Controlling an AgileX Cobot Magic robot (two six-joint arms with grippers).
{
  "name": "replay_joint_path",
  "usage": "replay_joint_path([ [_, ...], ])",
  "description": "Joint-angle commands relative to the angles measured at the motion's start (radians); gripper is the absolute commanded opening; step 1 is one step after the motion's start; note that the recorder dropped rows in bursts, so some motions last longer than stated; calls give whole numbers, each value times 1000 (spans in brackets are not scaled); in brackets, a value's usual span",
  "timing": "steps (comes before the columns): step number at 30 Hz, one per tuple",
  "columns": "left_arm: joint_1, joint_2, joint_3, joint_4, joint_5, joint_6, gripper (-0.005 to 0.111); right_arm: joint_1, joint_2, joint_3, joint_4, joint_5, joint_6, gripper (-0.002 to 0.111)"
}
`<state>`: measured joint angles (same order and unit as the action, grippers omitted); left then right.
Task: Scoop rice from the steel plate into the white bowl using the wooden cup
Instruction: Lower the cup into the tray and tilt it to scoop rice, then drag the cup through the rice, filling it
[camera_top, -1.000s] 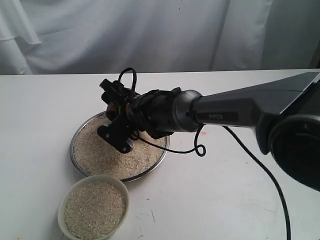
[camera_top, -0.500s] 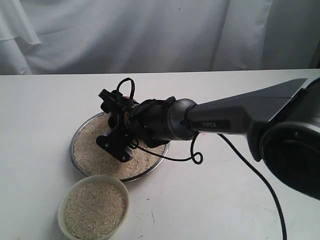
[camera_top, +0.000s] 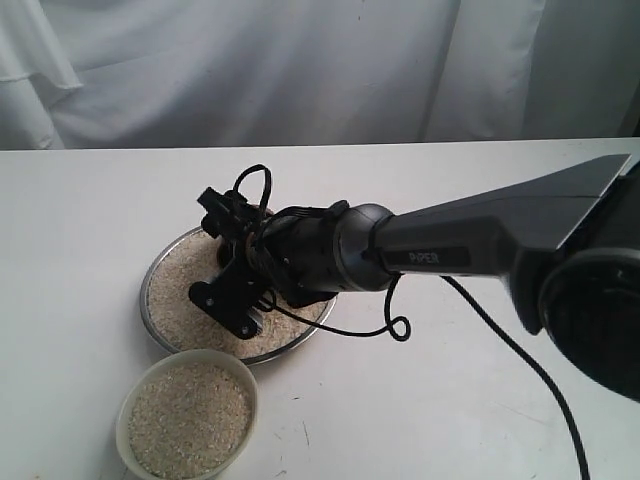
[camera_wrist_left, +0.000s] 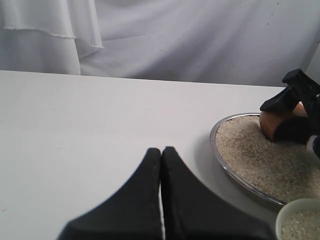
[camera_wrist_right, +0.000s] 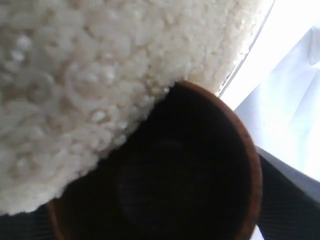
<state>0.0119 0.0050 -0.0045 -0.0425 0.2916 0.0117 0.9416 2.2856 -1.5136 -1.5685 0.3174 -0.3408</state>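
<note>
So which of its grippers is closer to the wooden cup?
Right. The right gripper clamps the wooden cup, tipped into the rice on the steel plate; the left gripper hangs shut over the table, outside the plate.

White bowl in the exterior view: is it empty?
No, the white bowl holds rice heaped almost up to its rim.

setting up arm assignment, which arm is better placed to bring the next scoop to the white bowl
Right. The right gripper holds the wooden cup, its mouth pushed into the rice on the steel plate, beside the white bowl. The left gripper is shut on nothing, over the table.
</note>
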Motion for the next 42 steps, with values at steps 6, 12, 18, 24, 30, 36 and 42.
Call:
replay_joint_path([
  [6,-2,-5,5,-1,-6,-3,0,7,-31,57,137,1,-58,0],
  [12,-2,-5,5,-1,-6,-3,0,7,-31,57,260,-6,-129,0],
  [18,-2,-5,5,-1,-6,-3,0,3,-22,57,608,21,-438,0],
  [24,-2,-5,5,-1,-6,-3,0,-17,-22,39,1041,156,-827,0],
  [30,-2,-5,5,-1,-6,-3,0,-19,-22,39,1100,185,-867,0],
  [36,-2,-5,5,-1,-6,-3,0,-34,-22,39,1221,183,-936,0],
  [42,-2,-5,5,-1,-6,-3,0,-68,-22,39,1384,176,-1026,0],
])
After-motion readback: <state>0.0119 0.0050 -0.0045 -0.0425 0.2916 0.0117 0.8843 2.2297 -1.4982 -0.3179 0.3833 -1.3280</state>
